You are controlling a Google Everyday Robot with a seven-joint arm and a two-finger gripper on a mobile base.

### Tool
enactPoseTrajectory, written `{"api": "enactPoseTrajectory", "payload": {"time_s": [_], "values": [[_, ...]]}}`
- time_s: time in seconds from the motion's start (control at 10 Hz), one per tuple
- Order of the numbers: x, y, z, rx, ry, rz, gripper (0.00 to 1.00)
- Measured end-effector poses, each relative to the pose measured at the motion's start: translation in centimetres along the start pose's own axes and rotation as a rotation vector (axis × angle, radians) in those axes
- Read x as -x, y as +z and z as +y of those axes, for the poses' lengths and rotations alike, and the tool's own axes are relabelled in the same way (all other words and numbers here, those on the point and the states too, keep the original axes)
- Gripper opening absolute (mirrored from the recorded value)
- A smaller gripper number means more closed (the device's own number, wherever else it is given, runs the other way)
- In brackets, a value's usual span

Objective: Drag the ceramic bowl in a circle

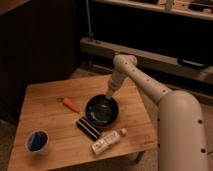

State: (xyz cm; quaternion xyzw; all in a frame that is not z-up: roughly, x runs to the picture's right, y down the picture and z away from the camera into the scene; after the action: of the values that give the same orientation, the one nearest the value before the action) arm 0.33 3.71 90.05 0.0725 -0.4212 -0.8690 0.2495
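Note:
The ceramic bowl (102, 111) is a wide, shallow black bowl with a paler grey centre, resting on the right half of the wooden table (50, 145). My white arm reaches down from the right, and the gripper (108, 94) sits at the bowl's far rim, touching or just above it. The fingertips are hidden against the dark rim.
An orange carrot-like piece (70, 104) lies left of the bowl. A black flat bar (87, 128) lies at the bowl's front left. A white bottle (107, 141) lies near the front edge. A small white cup with blue inside (36, 141) stands at the front left.

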Motion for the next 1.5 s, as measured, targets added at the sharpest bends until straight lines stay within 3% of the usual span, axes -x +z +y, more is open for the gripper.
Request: {"api": "enactPoseTrajectory", "payload": {"time_s": [0.2, 0.4, 0.6, 0.8, 1.2, 1.4, 1.5], "values": [[-0.4, -0.3, 2.3, 0.028, 0.029, 0.006, 0.0], [-0.3, -1.6, 6.5, 0.069, 0.098, 0.035, 0.0], [1.1, -3.3, 10.5, 0.107, 0.181, 0.062, 0.0], [4.3, -5.6, 14.3, 0.151, 0.28, 0.089, 0.0], [8.8, -7.2, 16.5, 0.168, 0.362, 0.079, 0.0], [10.9, -7.1, 16.2, 0.166, 0.397, 0.056, 0.0], [11.8, -7.2, 14.8, 0.158, 0.409, 0.046, 0.0]]}}
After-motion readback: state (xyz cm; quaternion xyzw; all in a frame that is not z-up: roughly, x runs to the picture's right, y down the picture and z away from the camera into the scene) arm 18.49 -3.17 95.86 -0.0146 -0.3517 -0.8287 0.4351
